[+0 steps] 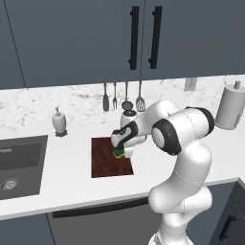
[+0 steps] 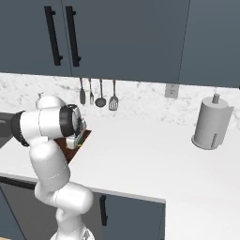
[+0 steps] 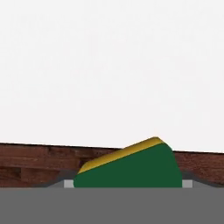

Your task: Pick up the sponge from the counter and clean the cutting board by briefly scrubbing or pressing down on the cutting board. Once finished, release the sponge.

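The small rectangular sponge (image 1: 117,152), dark green face over a yellow layer, sits on the flat, thin, dark reddish-brown wooden cutting board (image 1: 106,162), toward the board's right edge. In the hand view the sponge (image 3: 131,168) appears tilted, its yellow layer along the upper edge. The streaky-grained board (image 3: 30,164) lies flat on the broad white countertop (image 1: 67,177), right of the sink.

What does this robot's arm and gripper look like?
A glossy white arm of rounded, bulbous segments, with dark grey rings at the joints. No cables or markings show. The gripper has a white body with a dark housing; its grey fingers have small light grey pads at the tips.
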Tool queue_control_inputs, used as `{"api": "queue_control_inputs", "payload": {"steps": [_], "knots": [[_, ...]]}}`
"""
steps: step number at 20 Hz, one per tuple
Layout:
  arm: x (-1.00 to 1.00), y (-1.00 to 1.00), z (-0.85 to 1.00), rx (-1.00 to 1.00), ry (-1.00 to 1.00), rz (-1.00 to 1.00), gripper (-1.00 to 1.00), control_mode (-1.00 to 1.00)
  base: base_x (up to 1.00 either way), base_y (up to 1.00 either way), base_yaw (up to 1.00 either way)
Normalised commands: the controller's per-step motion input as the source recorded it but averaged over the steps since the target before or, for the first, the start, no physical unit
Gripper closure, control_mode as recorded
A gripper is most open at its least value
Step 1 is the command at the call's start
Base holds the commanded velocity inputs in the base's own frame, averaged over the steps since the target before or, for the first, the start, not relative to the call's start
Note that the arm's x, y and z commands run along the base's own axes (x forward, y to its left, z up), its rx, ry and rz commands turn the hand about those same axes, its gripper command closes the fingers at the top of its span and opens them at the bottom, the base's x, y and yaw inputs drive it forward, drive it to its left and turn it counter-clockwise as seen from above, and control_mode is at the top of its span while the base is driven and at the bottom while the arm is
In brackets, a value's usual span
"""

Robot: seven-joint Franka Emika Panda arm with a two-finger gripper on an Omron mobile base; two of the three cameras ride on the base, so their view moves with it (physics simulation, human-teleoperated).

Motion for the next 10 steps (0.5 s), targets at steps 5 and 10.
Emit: {"api": "queue_control_inputs", "payload": {"steps": [5, 10], "knots": [[0.93, -0.17, -0.02, 0.03, 0.00, -0.06, 1.00, -1.00, 0.00, 0.00, 0.00], [0.79, -0.16, -0.18, 0.02, 0.00, -0.02, 1.00, -1.00, 0.00, 0.00, 0.00]]}}
